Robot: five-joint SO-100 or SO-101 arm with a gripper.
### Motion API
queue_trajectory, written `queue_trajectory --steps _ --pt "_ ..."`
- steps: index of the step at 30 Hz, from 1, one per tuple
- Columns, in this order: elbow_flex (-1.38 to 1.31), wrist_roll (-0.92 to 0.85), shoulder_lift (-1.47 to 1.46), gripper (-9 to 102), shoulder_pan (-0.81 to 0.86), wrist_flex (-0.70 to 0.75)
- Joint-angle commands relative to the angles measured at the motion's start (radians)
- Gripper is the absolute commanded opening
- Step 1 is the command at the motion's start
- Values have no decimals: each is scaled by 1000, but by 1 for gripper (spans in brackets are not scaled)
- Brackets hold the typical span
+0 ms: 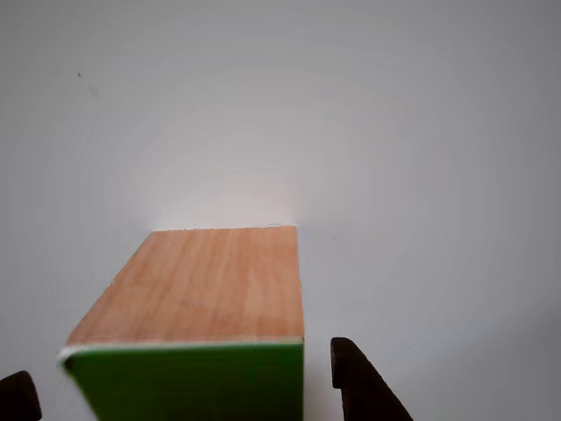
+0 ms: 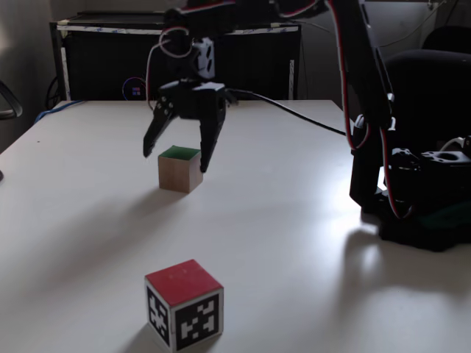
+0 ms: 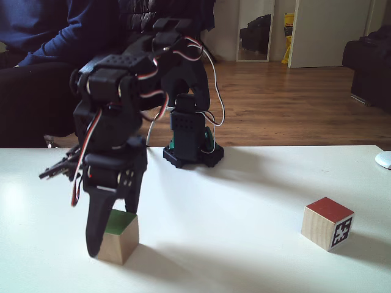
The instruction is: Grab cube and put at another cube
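Observation:
The cube point(image 2: 179, 175) rests on the white table point(image 2: 294, 243), green face up and light-wood sides in both fixed views. My gripper point(image 2: 175, 160) is open and straddles it, one finger on each side, slightly apart from the wood. In the other view the cube point(image 1: 210, 281) fills the lower middle, between dark fingertips point(image 1: 359, 386) at the bottom left corner and just right of centre at the bottom. Another fixed view has the gripper point(image 3: 113, 235) lowered over the cube point(image 3: 122, 244). The other cube point(image 2: 184, 303), with a red top and black-and-white patterned sides, stands apart near the table's front and sits at the right in another fixed view point(image 3: 327, 223).
The arm's base point(image 3: 189, 149) stands at the back of the table in a fixed view. A person in a dark blue sleeve point(image 3: 55, 36) sits behind it. A white mouse point(image 3: 383, 160) lies at the right edge. A black cable point(image 2: 294, 114) crosses the table.

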Motion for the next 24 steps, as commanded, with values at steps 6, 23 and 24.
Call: queue_trajectory --steps 6,23,24 --pt "-104 17 -92 48 -20 -6" --pt "-112 32 -38 14 -14 -17" --pt "-97 32 -17 14 -17 -17"
